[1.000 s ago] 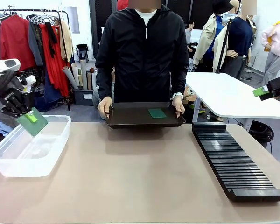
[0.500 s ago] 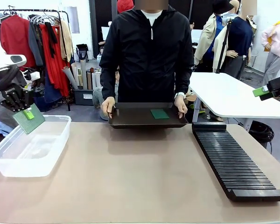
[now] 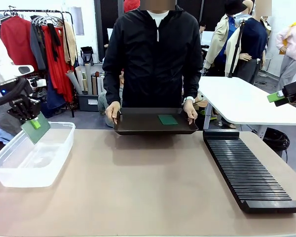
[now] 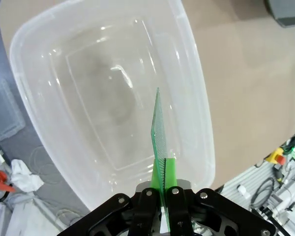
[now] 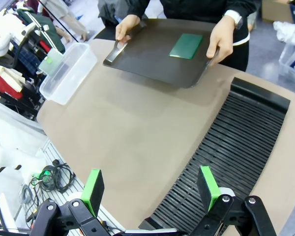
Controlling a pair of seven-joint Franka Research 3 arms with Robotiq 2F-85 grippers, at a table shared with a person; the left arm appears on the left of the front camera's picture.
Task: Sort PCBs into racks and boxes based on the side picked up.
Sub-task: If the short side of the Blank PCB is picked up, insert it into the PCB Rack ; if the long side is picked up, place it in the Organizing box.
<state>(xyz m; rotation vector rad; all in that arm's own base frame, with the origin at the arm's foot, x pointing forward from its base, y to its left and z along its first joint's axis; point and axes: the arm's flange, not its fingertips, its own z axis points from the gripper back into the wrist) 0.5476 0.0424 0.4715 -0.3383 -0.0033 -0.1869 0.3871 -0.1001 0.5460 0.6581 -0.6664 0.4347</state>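
Note:
My left gripper is shut on a green PCB and holds it tilted just above the far end of the clear box. In the left wrist view the PCB stands edge-on between the fingers of my left gripper, over the box, which holds nothing. Across the table a person holds a dark tray with another PCB lying flat on it. The black rack lies along the right side. My right gripper hangs open high over the rack.
The person's hands grip both ends of the tray at the table's far edge. A white table stands behind at the right, a clothes rail at the back left. Bare tan tabletop lies between box and rack.
My left gripper has shifted slightly and turned the PCB while staying over the box's far end. The person has nudged the tray a little to the right.

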